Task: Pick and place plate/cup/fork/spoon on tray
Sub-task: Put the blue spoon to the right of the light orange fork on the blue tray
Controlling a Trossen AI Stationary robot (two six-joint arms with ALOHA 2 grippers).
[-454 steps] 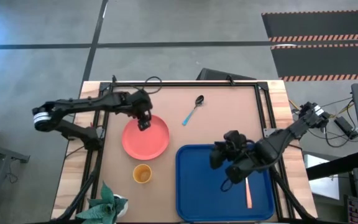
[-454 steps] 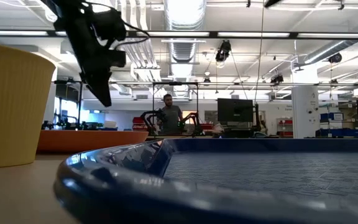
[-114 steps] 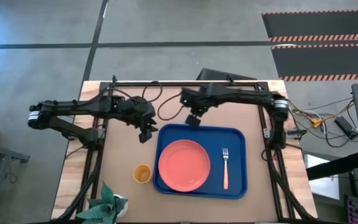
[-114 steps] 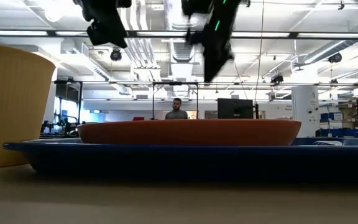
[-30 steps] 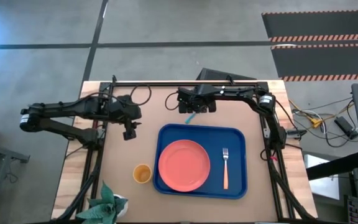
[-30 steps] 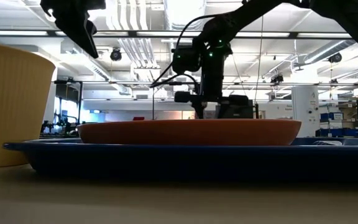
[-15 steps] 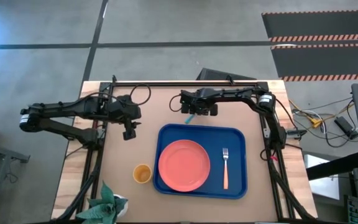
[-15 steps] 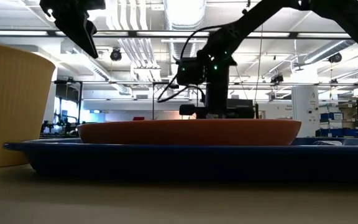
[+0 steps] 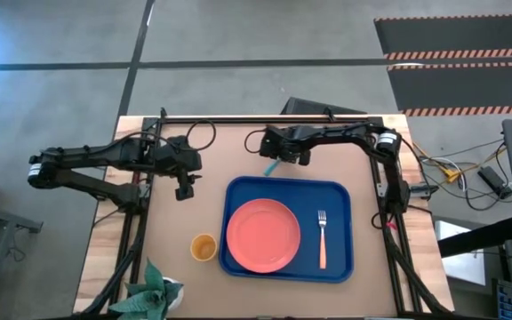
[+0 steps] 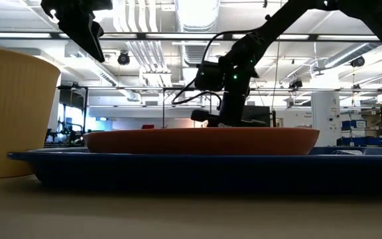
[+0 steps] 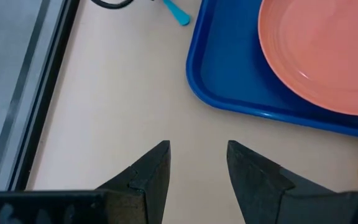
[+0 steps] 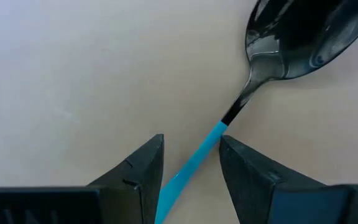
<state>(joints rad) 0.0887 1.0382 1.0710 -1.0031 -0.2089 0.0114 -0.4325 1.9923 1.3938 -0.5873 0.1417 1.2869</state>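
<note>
In your overhead picture the right gripper [image 9: 278, 158] is covering most of the spoon [image 9: 271, 166], so you are seeing only a short teal bit of handle just above the tray's [image 9: 241, 190] upper left corner. The right wrist picture is showing it better: the dark bowl and teal handle are lying flat on the bare table [image 12: 73, 68], and the handle is running down between the two fingers [image 12: 138, 171]. Those fingers are standing slightly apart on either side of the handle; whether they are touching it, you cannot tell.

On the tray, the plate [image 9: 263, 236] is sitting left of center and the fork [image 9: 322, 240] is lying to its right, apart from it. The cup [image 9: 204, 248] is standing on the table just off the tray's lower left edge.

Your left gripper [image 9: 183, 188] is hanging left of the tray, its fingers [image 11: 148, 171] parted and holding nothing.
</note>
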